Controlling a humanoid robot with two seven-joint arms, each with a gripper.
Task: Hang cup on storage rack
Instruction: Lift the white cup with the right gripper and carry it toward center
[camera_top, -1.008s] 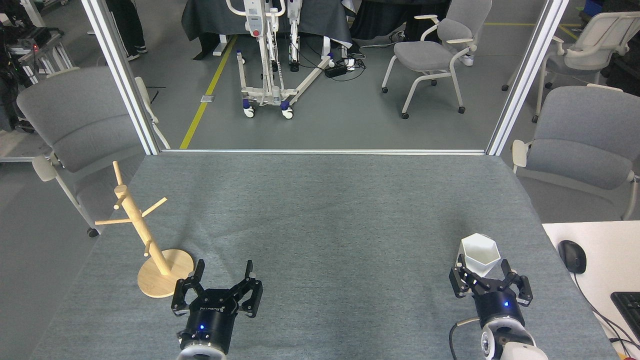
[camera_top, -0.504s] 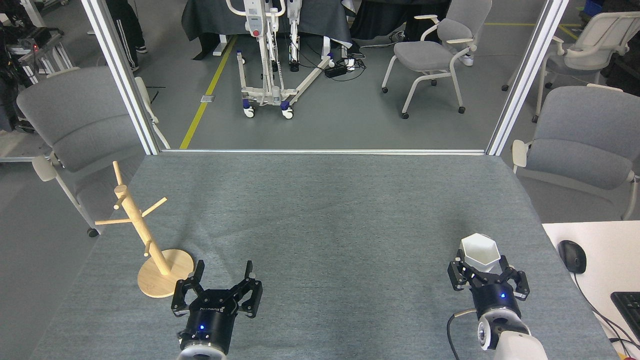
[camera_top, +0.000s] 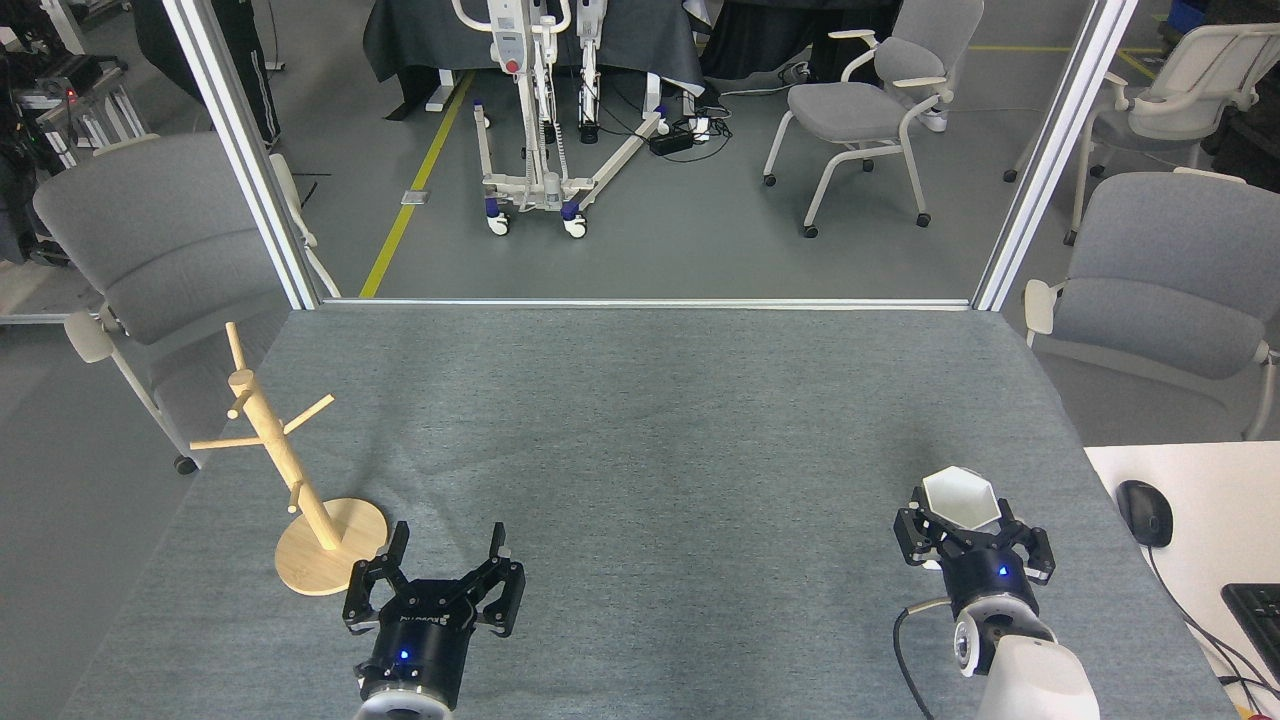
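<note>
The white cup (camera_top: 961, 498) is seen upright on the grey table (camera_top: 650, 420), near the front right corner, open mouth up. Its faceted lower body is flanked by the fingers (camera_top: 912, 528) of the right gripper (camera_top: 968, 532), one on each side; whether they actually press the cup cannot be told from this angle. The handle is not clearly visible. A blue light is lit on the right gripper's wrist.

The wooden rack (camera_top: 290, 470) is placed at the front left of the table, well apart from the cup, standing on its round base with the pole leaning slightly in the view and bare pegs pointing out. Nothing is hung on it.

The left gripper (camera_top: 447, 563) is held just right of the rack's base, fingers spread wide and empty, not touching the rack.

Off the table's right side, a white desk (camera_top: 1200, 500) with a black mouse (camera_top: 1144, 512) and a keyboard (camera_top: 1258, 612) corner is seen. Grey chairs (camera_top: 1170, 270) are placed around.
</note>
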